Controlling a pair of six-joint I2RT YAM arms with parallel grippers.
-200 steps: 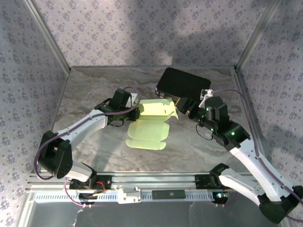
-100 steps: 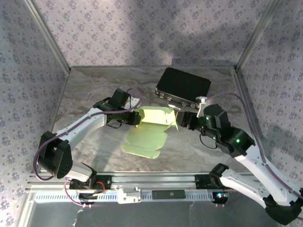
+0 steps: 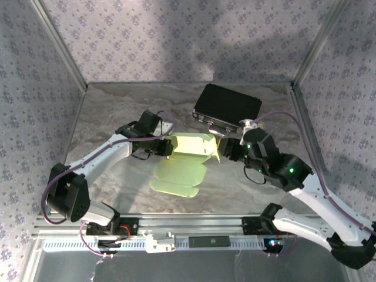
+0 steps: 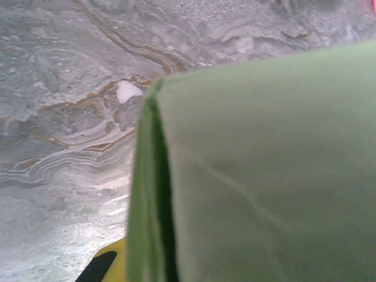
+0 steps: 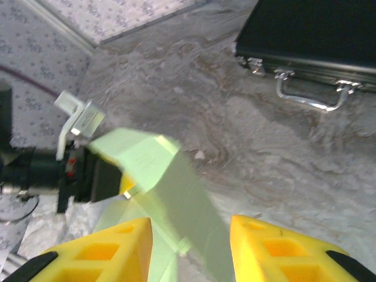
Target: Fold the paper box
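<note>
- box (image 3: 191,147) was thin card, matt and smooth.
- table (image 3: 117,111) looked like marbled stone, smooth with a faint sheen.
- case (image 3: 228,104) was black and slightly glossy; its handle (image 5: 308,104) was shiny metal.
- right fingers (image 5: 111,252) were yellow plastic, matt.

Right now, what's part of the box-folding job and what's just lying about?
In the job: paper box, left gripper shut on its left edge, right gripper open beside its right flap.
Lying about: black case, at the back of the table.

L gripper (image 3: 170,147) closed; R gripper (image 5: 189,241) agape
</note>
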